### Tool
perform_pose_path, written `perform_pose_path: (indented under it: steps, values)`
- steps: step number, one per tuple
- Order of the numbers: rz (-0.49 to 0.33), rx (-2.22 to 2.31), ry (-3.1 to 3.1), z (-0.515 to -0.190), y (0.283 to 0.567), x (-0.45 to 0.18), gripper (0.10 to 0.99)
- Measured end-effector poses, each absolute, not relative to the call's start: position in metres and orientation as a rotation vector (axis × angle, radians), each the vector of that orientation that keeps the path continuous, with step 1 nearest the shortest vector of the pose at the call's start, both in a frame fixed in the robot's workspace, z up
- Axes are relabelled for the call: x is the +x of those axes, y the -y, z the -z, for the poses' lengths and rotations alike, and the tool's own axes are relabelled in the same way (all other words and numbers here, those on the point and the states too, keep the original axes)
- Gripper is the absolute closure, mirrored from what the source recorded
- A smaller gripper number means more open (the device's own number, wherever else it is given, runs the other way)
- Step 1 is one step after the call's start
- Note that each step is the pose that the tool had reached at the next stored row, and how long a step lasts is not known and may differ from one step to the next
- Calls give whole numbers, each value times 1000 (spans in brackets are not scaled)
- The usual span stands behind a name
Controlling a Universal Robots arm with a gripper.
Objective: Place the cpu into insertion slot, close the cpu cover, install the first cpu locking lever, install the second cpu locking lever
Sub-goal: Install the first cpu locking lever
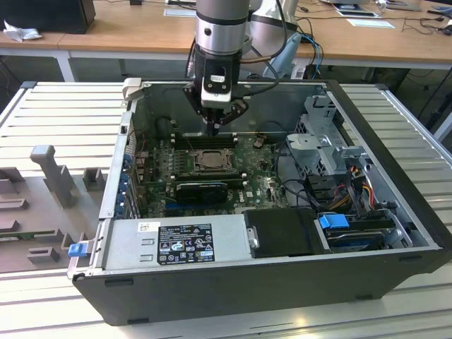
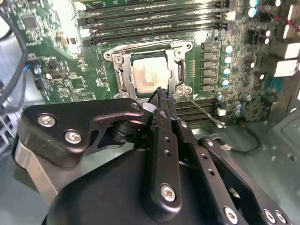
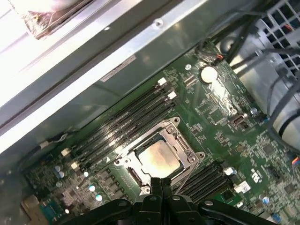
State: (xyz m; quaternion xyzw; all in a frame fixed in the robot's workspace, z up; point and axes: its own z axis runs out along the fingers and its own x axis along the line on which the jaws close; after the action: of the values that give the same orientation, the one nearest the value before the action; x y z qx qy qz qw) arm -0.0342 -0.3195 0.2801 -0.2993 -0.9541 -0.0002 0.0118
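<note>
1. Here is the gripper (image 2: 161,92), poised over the open computer case (image 1: 395,233). Its jaws are pressed together, with only a hairline seam between them and nothing pinched.
2. Just past the jaw tips sits the cpu (image 2: 149,75), a small flat square with a pale silver-beige top that catches a soft glare.
3. The chip is down in the insertion slot (image 2: 110,54), square to its dark metal rim.
4. The cpu cover (image 2: 175,70), a thin grey frame, lies flat around the chip, which shows through its window.
5. The jaw tips hang over the near corner of that frame (whether they touch it I cannot tell).
6. To one side of the tips, a thin metal lever (image 2: 202,111) angles out from the socket corner across the green motherboard (image 2: 61,79).
7. Beyond the socket from the jaws run the long black memory slots (image 2: 154,18).
</note>
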Motion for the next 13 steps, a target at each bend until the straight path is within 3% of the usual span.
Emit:
perform_pose_path:
  steps: [13]
  values:
    - [-5, -468, 3083, -279, 319, -34, 980]
